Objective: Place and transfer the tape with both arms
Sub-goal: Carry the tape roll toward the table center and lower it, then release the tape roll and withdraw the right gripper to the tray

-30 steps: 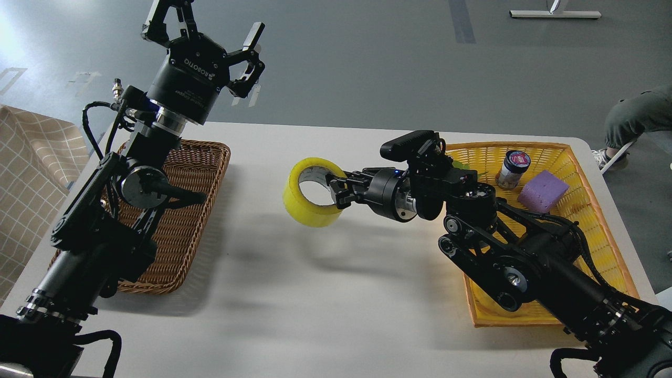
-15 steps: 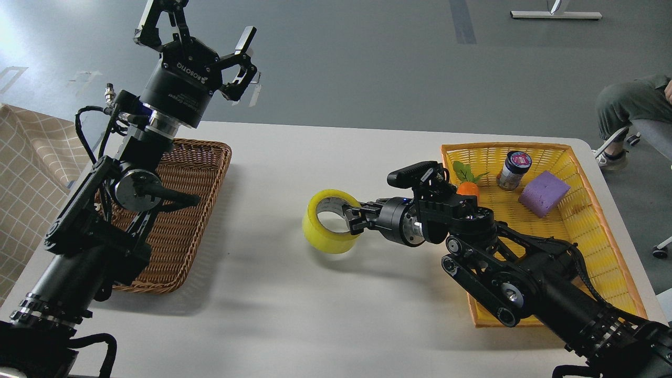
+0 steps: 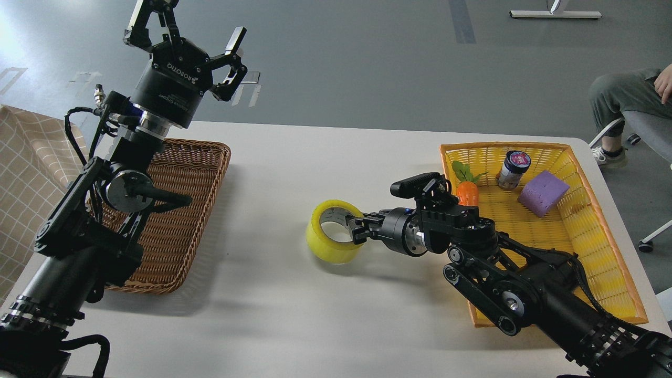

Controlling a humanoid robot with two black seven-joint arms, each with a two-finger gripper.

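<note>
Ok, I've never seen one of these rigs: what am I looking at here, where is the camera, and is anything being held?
The camera sits in the robot's head, looking down at a white table. Two black arms reach in. The right gripper is shut on the rim of a yellow tape roll, low at the tabletop. The left gripper is raised, open and empty, above a brown wicker basket. A yellow basket on the right holds a toy carrot, a small jar and a purple sponge.

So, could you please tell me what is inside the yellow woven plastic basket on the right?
The yellow woven plastic basket holds an orange toy carrot, a small dark-lidded jar and a purple sponge block; the right arm covers its near-left part.
</note>
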